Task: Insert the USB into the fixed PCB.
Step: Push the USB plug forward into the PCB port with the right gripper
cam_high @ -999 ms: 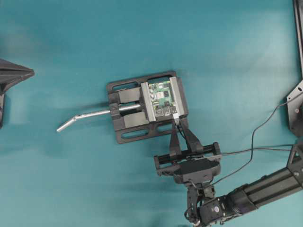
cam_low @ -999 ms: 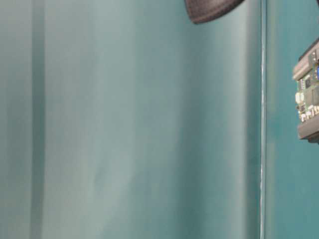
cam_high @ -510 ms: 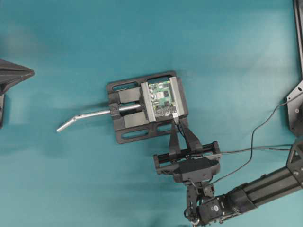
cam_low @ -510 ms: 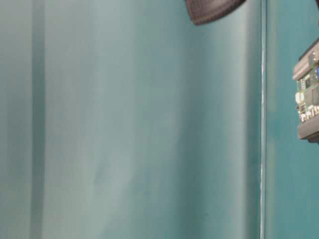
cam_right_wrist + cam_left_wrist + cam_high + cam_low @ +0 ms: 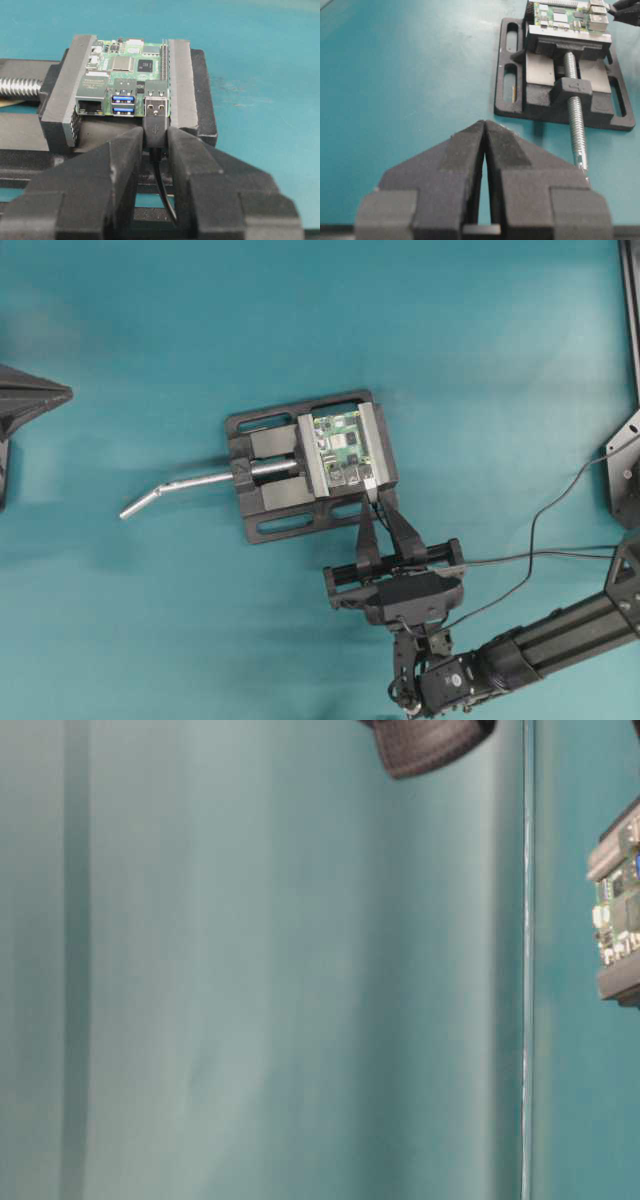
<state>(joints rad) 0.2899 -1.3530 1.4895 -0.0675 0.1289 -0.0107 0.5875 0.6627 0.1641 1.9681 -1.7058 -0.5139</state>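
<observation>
Far left of overhead view: left gripper [image 5: 484, 150] parked at the tabletop [image 5: 150, 360] edge, fingers pressed together, nothing btwn them, well apart from the work. Next: silver handle [image 5: 180, 488] sticking out left of the black vise [image 5: 268, 472], bent down at its end. Vise sits mid-tabletop w/ the fixed PCB [image 5: 343, 448] clamped flat btwn its grey jaws, ports facing the right arm. At the PCB's lower right corner: right gripper [image 5: 156, 137] clamped on the USB [image 5: 156, 120], fingers [image 5: 120, 155] either side of the dark plug body. Metal tip sits at the mouth of the rightmost port, beside the two blue ones; can't tell how deep. Cable [image 5: 540, 530] trails off right.
</observation>
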